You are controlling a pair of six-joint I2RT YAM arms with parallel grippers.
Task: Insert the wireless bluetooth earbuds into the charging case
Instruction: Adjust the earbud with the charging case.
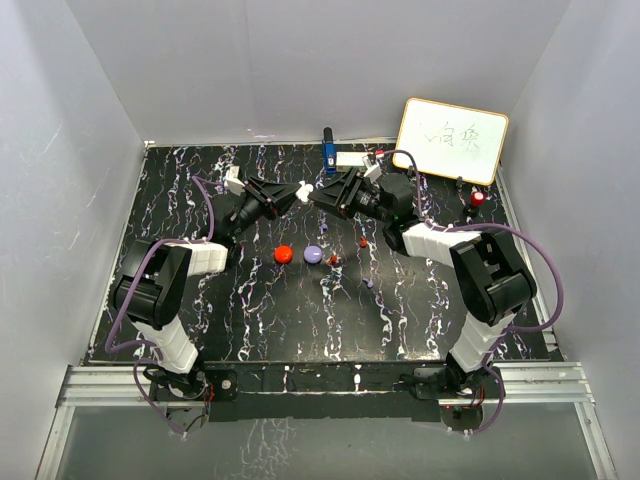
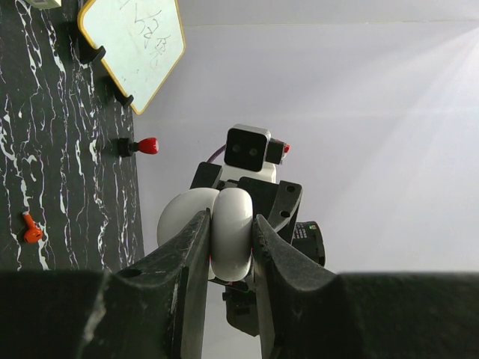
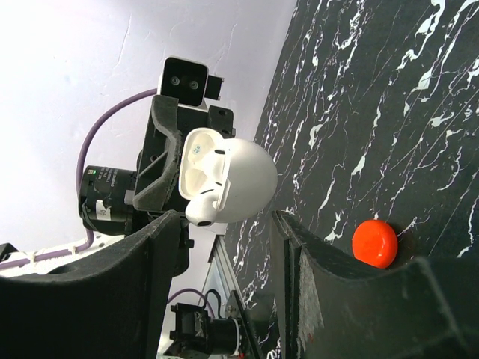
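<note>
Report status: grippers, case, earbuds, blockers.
Left gripper shut on open case, raised off the table. Right gripper open, facing it. Loose earbuds on table. Only the case between grippers.

Top view overlooks the table (image 1: 300, 330); wrist views face each other closely, sharing the charging case (image 2: 232, 232).

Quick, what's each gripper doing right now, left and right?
Left gripper: closed, holding the white charging case.
Right gripper: open, holding nothing.
</note>
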